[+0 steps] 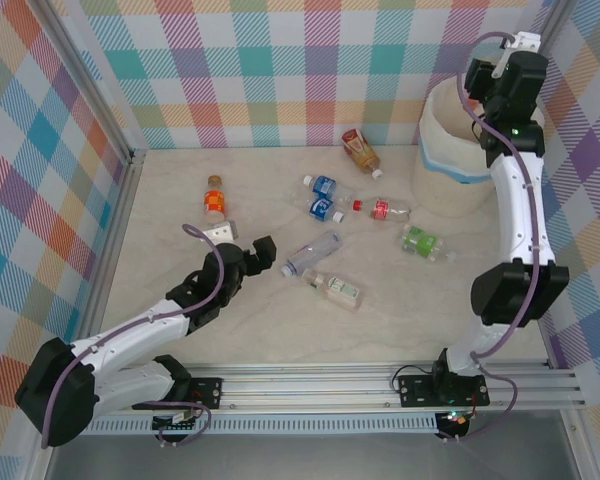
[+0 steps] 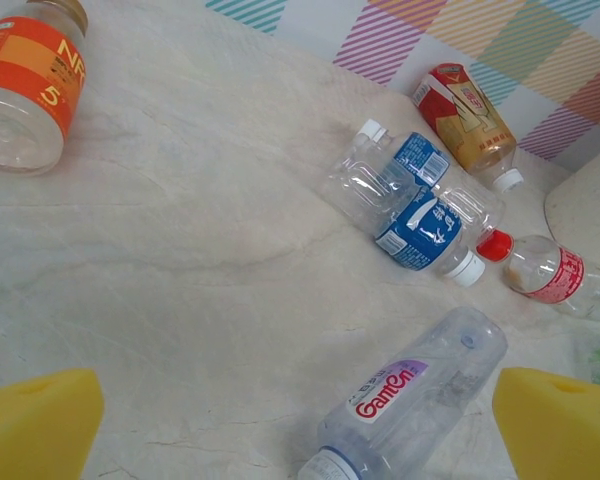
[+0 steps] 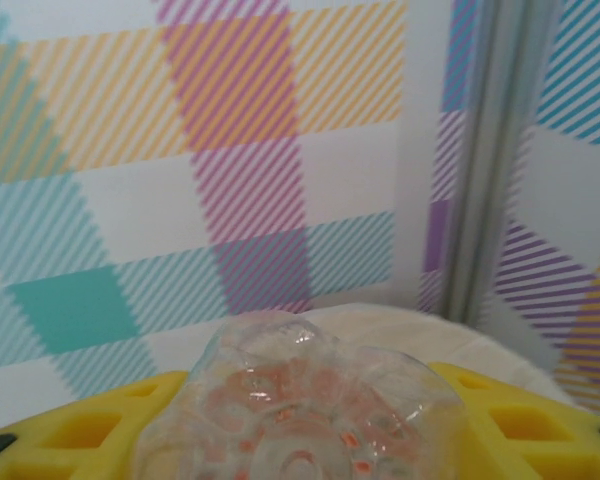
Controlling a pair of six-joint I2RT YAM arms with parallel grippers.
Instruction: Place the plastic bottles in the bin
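Nearest the arm bases, we see the left gripper [image 1: 243, 243] low over the table [image 1: 280, 335]. Its jaws stand wide apart with nothing between them, and its yellow pads [image 2: 35, 425] sit at the two lower corners of the left wrist view. Just to its right a clear Ganten bottle [image 2: 410, 400] lies on its side. A pale-green-labelled bottle [image 1: 338, 289] lies close by, slightly nearer the bases.

Farther out and to the right lies a green-labelled bottle [image 1: 420, 243]. Near the middle of the table two blue-labelled bottles [image 2: 420, 215] lie side by side, touching. A small red-labelled bottle [image 2: 550, 275] with a red cap lies just beside them. An orange-labelled bottle [image 1: 214, 197] lies well apart from these, off to the left. Close to the far wall lies a red-and-tan bottle [image 2: 470, 115].

In the far right corner the cream bin [image 1: 450, 150] stands on the table, a light blue band around it. The right gripper [image 1: 492, 78] hangs above the bin's mouth. In the right wrist view its yellow fingers [image 3: 525, 420] are opening around a clear bottle with orange-red markings [image 3: 300, 410], whose base faces the camera, and a pale curved edge shows just behind it.
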